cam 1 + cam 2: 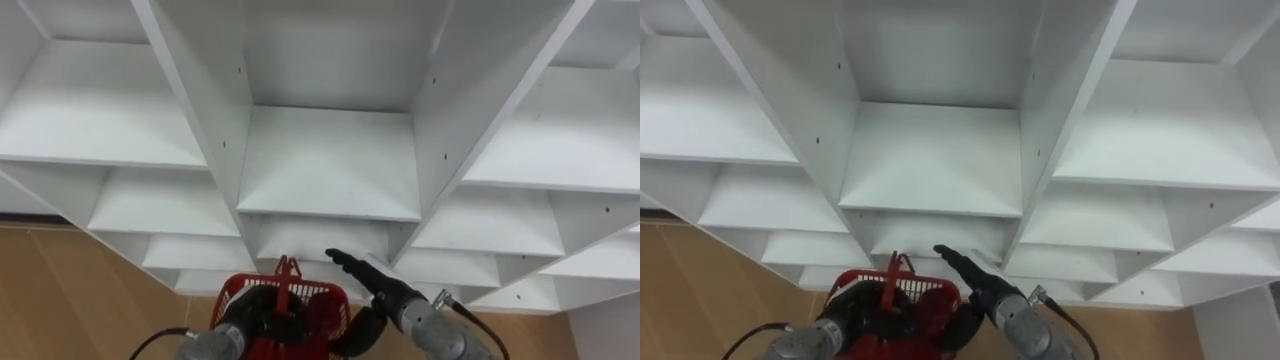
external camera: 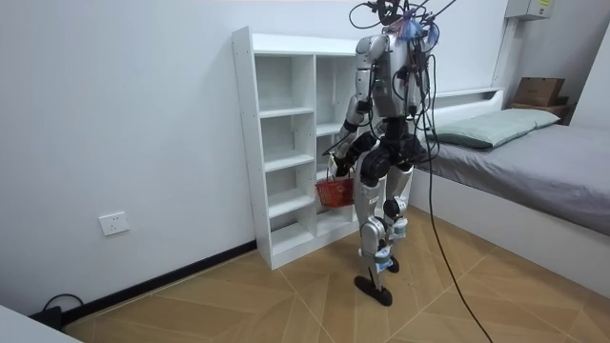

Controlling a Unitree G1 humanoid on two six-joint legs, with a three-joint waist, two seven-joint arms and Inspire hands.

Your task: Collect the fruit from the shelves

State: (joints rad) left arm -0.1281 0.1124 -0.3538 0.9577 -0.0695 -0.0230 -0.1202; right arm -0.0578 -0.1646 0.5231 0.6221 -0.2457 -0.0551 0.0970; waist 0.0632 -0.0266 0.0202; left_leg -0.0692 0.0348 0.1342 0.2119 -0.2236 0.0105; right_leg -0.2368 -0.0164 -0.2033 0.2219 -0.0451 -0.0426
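Observation:
A red wire basket hangs low in front of me, its handle upright. My left hand is curled round the basket at its handle side. Beside the basket, my right hand is open and stretches with straight fingers toward a lower compartment of the white closet. The closet's shelves rise in front of me in several columns of white compartments. In the room view I stand upright close to the closet with the basket held at thigh height.
Upright dividers separate the closet's columns. Wooden floor lies below at the left. A bed with a pillow stands behind me on the room view's right, with a cardboard box past it.

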